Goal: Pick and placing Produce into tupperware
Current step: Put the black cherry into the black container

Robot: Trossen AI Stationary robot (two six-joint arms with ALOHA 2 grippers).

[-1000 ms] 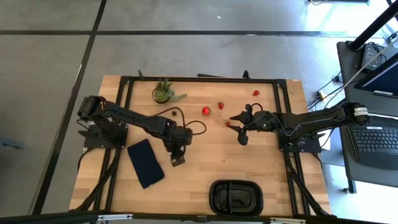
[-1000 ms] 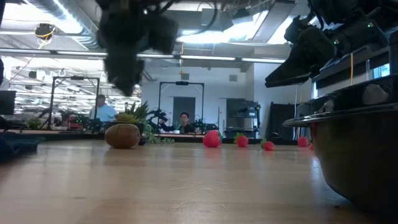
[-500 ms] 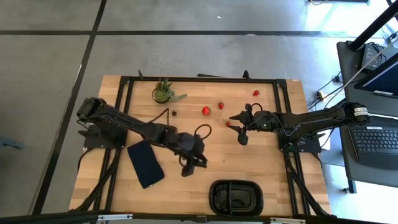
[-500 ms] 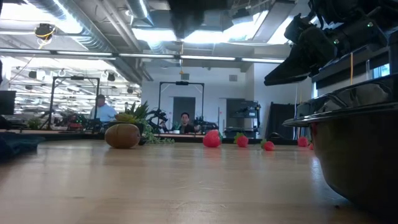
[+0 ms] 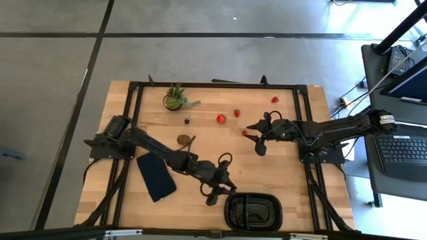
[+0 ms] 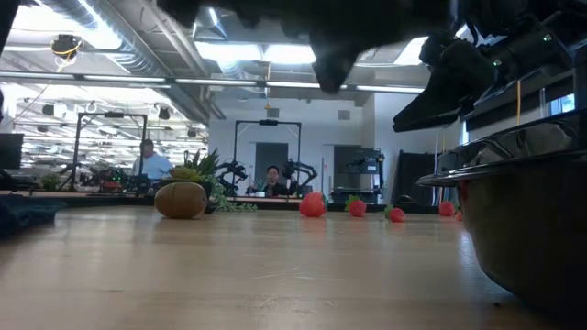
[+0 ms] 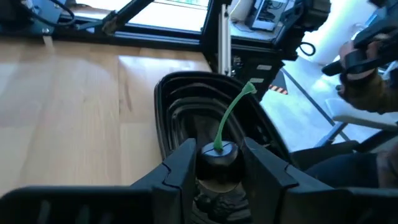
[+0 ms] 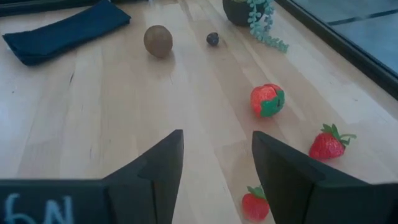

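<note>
My left gripper (image 5: 212, 195) hovers just left of the black compartment tray (image 5: 253, 211) at the near edge, shut on a small dark berry with a green stem (image 7: 217, 155). The tray's rim (image 7: 163, 93) lies right ahead of it. My right gripper (image 5: 260, 148) waits open over the table's right middle, beside a strawberry (image 5: 245, 132). More strawberries (image 5: 221, 118) (image 5: 236, 113) (image 5: 274, 99), a brown kiwi (image 5: 183, 139) and a dark berry (image 5: 187, 121) rest on the wood. My left gripper pinches the dark berry (image 7: 217, 155) between its two fingers (image 7: 180, 165), one on each side of it. The green stem (image 7: 231, 115) sticks up free from the berry's top. The berry is lifted clear of the table, next to the tray's left end.
A spiky potted plant (image 5: 175, 99) stands at the far edge. A flat navy slab (image 5: 156, 175) lies left of my left arm. In the right wrist view, strawberries (image 8: 267, 101) (image 8: 329, 144) (image 8: 255, 204), the kiwi (image 8: 158, 41) and a berry (image 8: 212, 38) lie ahead. Bare wood spans the middle.
My left gripper has travelled from the table's middle toward the near edge and to the right, ending beside the tray. The arm stretched out behind it, and the kiwi it covered now shows in the high view.
</note>
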